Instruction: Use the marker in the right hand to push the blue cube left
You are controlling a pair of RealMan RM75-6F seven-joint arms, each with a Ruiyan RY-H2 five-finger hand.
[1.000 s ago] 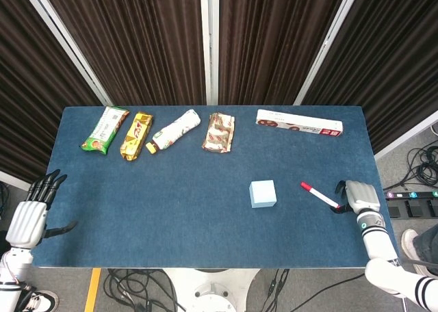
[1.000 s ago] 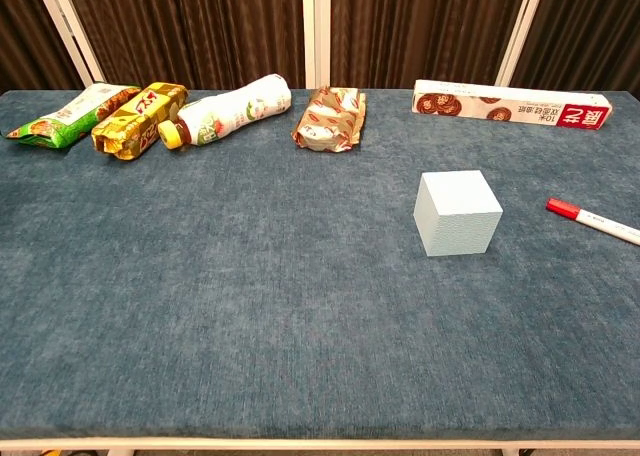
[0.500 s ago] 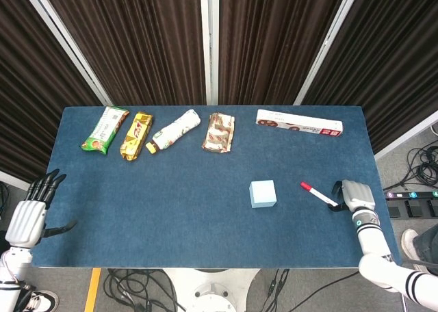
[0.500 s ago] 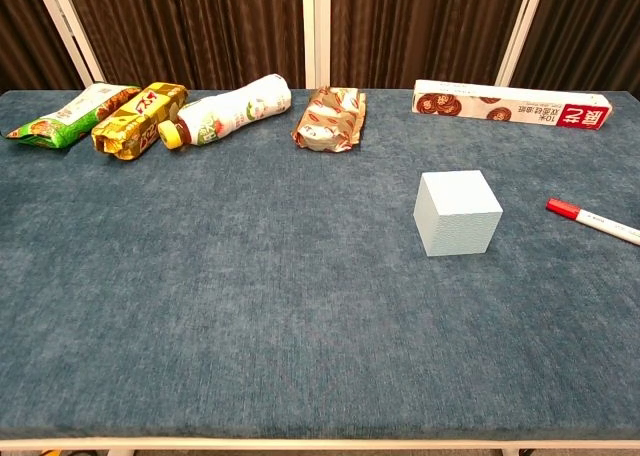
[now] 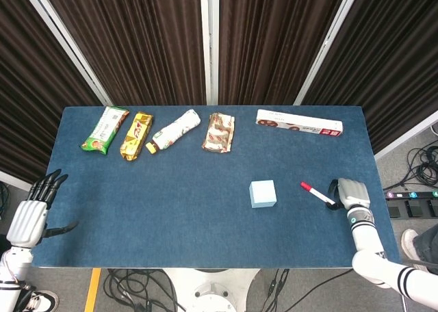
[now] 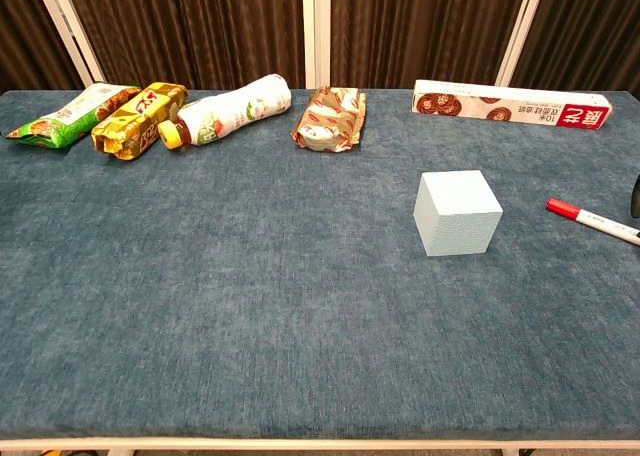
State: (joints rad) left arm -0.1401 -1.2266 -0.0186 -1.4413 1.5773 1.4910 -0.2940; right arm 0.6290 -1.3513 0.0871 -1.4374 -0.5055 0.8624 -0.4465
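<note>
The pale blue cube (image 5: 263,193) (image 6: 458,212) stands on the blue table, right of the middle. To its right lies the white marker (image 5: 319,194) (image 6: 592,219), flat on the cloth, its red cap pointing at the cube with a gap between them. My right hand (image 5: 348,192) is at the marker's rear end, back of the hand up. The fingers around the marker are hidden, so a grip is not visible. In the chest view only a dark fingertip (image 6: 636,196) shows at the right edge. My left hand (image 5: 31,216) hangs off the table's left edge, fingers spread, holding nothing.
Along the far edge lie a green snack bag (image 5: 105,128), a yellow snack bag (image 5: 136,135), a bottle on its side (image 5: 175,128), a brown wrapper (image 5: 219,132) and a long biscuit box (image 5: 299,122). The table's right edge (image 5: 380,189) is close to my right hand.
My right hand has slid left and a little further away, up to the marker's rear end. The marker, the cube and my left hand have stayed put.
</note>
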